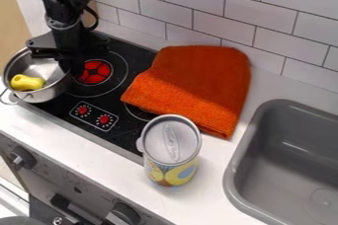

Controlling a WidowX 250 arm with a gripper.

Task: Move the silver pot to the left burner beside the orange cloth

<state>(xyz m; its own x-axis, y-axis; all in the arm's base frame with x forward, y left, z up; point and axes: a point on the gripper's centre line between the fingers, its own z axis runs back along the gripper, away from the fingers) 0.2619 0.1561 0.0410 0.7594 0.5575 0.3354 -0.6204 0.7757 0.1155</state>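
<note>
- gripper [64, 63] is at the burner-side rim of the pot [55, 91]; i can't tell how far open it is or whether it has hold.
- pot sits at the stove's [135, 146] outer edge, beside the burner [94, 71], yellow toy [27, 82] inside.
- a weak rim grip could let it tip, spilling the toy.
- overshooting could shove the cloth [198, 86].
</note>
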